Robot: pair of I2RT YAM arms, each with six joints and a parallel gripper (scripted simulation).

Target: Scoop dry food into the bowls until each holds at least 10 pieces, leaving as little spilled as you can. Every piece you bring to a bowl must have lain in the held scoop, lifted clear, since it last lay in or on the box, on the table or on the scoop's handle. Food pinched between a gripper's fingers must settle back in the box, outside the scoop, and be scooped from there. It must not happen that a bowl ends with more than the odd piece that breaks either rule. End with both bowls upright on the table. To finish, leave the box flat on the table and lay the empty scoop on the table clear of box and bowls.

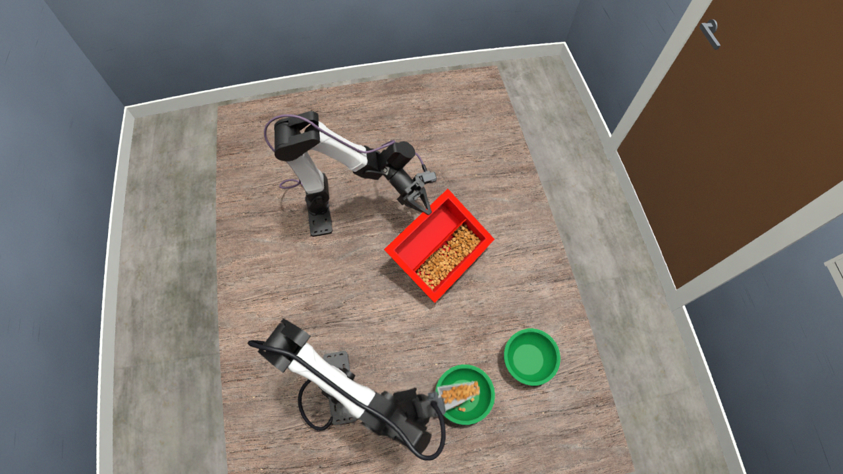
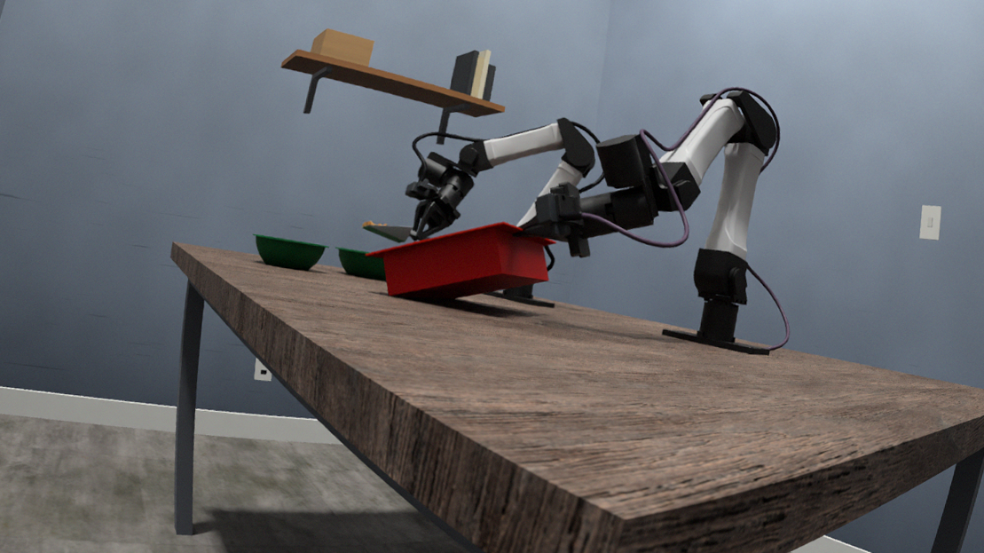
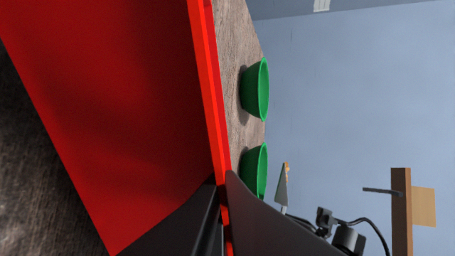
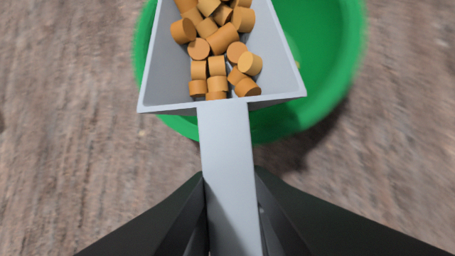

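My left gripper [image 1: 428, 210] [image 2: 522, 231] [image 3: 224, 183] is shut on the rim of the red box [image 1: 464, 269] [image 2: 445, 261] [image 3: 106, 103], which is tilted, its held side raised. Food [image 1: 449, 256] lies in the box's lower compartment. My right gripper [image 2: 415, 234] [image 4: 229, 181] is shut on the handle of the grey scoop [image 2: 396, 232] [image 3: 281, 192] [image 4: 225, 136]. The loaded scoop is above one green bowl [image 1: 484, 407] [image 2: 357, 263] [image 3: 252, 171] [image 4: 332, 67]; a few pieces [image 1: 462, 409] show inside that bowl, the rest hidden. The other green bowl [image 1: 531, 356] [image 2: 288, 252] [image 3: 253, 89] stands upright and empty.
The wooden table [image 1: 330, 282] [image 2: 590, 379] carries both arm bases. The empty bowl stands beside the one under the scoop, a small gap apart. The box stands between the left arm and the bowls. A wall shelf [image 2: 393, 85] is behind the table.
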